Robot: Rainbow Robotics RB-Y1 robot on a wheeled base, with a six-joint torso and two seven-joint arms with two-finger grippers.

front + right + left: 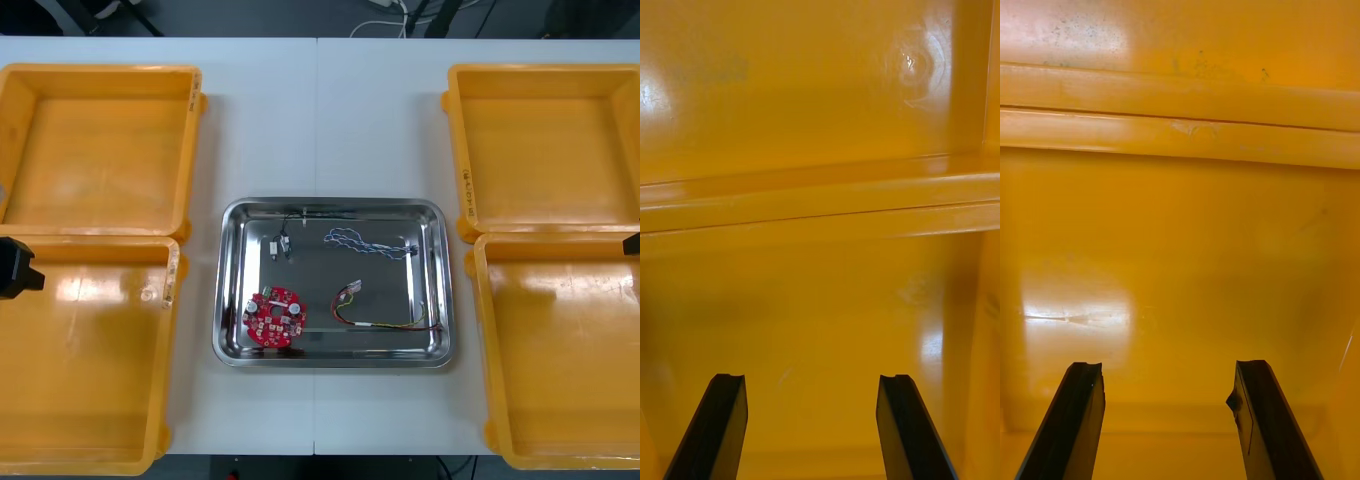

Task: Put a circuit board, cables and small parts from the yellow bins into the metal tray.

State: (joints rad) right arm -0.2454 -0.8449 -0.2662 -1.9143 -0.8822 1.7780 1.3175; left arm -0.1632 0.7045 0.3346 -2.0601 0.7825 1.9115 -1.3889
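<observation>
The metal tray (318,275) sits at the middle of the table. In it lie a round red circuit board (275,317) at the near left, a twisted blue and white cable (365,243), a red and yellow cable (378,314), a small metal part (281,243) and a thin black cable (318,211) along the far wall. My left gripper (1168,367) hangs open over the near left yellow bin (1187,247), holding nothing; its body (15,268) shows at the table's left edge. My right gripper (811,379) is open over the near right yellow bin (820,300), also holding nothing.
Two yellow bins stand on each side: far left (95,150), near left (85,360), far right (545,150), near right (565,360). Bare orange floor shows inside each. White table strips run between bins and tray.
</observation>
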